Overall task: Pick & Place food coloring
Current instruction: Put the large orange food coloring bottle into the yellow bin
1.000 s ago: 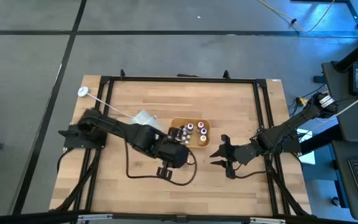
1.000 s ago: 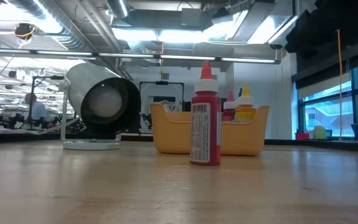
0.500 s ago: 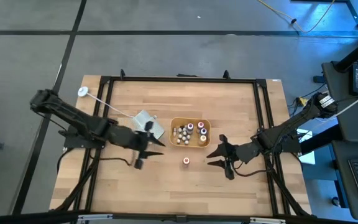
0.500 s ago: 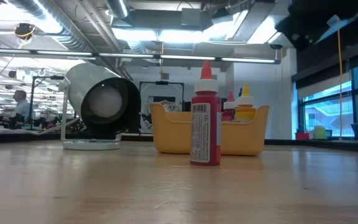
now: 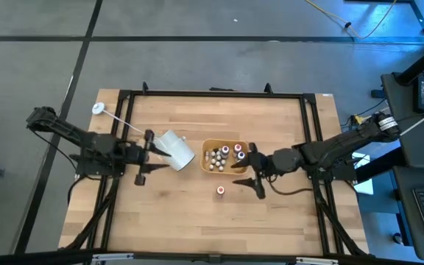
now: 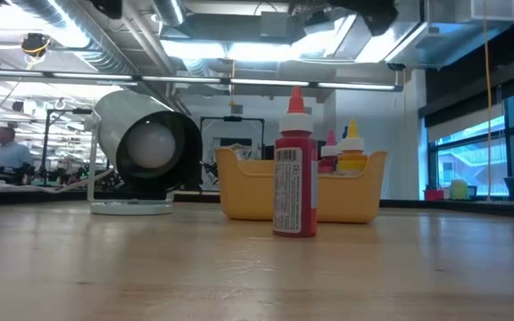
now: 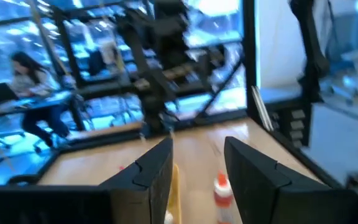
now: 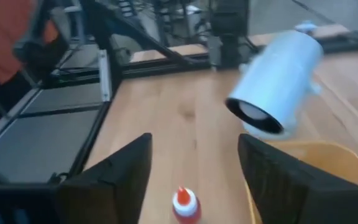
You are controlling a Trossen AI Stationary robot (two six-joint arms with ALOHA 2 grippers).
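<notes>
Looking straight down, a wooden tabletop (image 5: 197,221) in a dark frame carries everything, with one dark arm reaching in from each side. Nearest the tabletop's left edge, the left gripper (image 5: 144,157) points toward the middle, its two fingers apart and holding nothing, just beside a large white lamp (image 5: 175,149) that stands on its base, its open mouth facing the front edge in the low view. Next comes a yellow-orange tray (image 5: 244,149) near the middle of the tabletop, holding a cluster of small food coloring bottles (image 5: 223,157), whitish with some red and purple caps. One red food coloring bottle (image 5: 220,191) stands upright by itself on the bare wood, in front of the tray and apart from it, closer to the front edge. Farther right, the right gripper (image 5: 255,171) sits at the tray's right end, its fingers spread wide and empty; the lone red bottle lies between the fingers in the right wrist view, farther off.
</notes>
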